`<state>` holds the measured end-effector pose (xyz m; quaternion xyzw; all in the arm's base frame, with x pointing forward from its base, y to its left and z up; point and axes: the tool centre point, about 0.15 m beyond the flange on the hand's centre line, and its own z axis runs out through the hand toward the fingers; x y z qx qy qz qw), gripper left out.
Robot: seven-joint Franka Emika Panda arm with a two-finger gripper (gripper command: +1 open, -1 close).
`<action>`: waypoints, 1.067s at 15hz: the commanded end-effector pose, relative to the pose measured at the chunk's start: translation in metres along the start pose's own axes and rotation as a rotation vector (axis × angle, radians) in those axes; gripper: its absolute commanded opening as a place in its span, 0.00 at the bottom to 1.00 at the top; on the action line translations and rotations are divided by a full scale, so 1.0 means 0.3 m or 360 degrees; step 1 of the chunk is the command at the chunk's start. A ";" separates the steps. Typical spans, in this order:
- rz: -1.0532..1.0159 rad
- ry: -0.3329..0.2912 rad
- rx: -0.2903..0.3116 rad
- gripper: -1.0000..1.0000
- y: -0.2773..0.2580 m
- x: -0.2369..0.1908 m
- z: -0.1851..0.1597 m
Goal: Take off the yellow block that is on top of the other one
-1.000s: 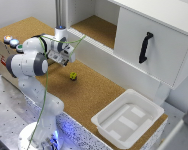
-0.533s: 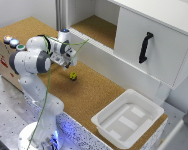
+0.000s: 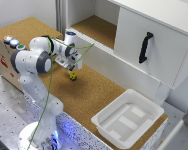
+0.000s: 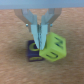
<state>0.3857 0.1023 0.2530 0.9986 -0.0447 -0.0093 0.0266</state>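
The yellow block (image 4: 54, 47) is a small yellow-green cube with dark letters. It sits tilted, leaning against and partly over a dark blue block (image 4: 32, 50) on the cork surface. In the exterior view the yellow block (image 3: 73, 75) shows just below my gripper (image 3: 71, 65); the blue one is barely visible under it. In the wrist view my gripper (image 4: 39, 39) is down at the blocks, its fingertips drawn close together with only a thin gap, at the seam between the two blocks. The yellow block lies to one side of the fingers, not between them.
A white plastic tray (image 3: 110, 127) rests at the near end of the cork surface on the exterior view's right. A white cabinet with a black door handle (image 3: 144, 47) and an open shelf stands behind. A box with coloured buttons (image 3: 13, 42) is at the exterior view's left.
My gripper has come down and slightly toward the exterior view's right, from above the blocks to right at them. The yellow block looks unmoved.
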 end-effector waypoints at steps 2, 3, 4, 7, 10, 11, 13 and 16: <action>0.0331 0.0069 -0.0059 0.00 0.415 -0.001 -0.023; 0.0352 0.0067 -0.0066 0.00 0.437 -0.013 -0.029; 0.0356 0.0059 -0.0060 0.00 0.438 -0.021 -0.030; 0.0295 0.0025 -0.0019 1.00 0.372 -0.035 -0.039; 0.0244 0.0027 0.0010 1.00 0.313 -0.040 -0.065; 0.0244 0.0027 0.0010 1.00 0.313 -0.040 -0.065; 0.0244 0.0027 0.0010 1.00 0.313 -0.040 -0.065; 0.0244 0.0027 0.0010 1.00 0.313 -0.040 -0.065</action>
